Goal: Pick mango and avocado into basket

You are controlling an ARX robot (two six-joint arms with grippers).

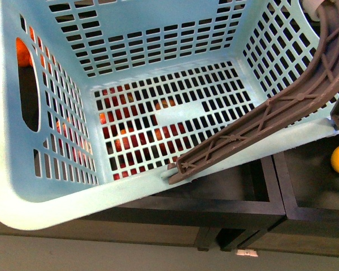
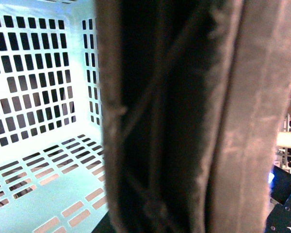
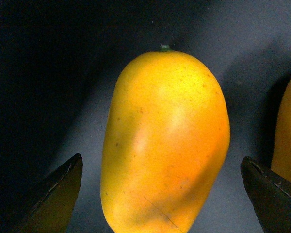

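While the basket (image 1: 56, 197) has no fruit in it, you are on step 1: grabbing the mango (image 3: 165, 141). It lies on a dark surface, right between the 2 wide-apart fingers of the right gripper (image 3: 161, 160). Next, I think you should go lower and squeeze softly. The left gripper does not show, so I cannot tell its state. No avocado shows.
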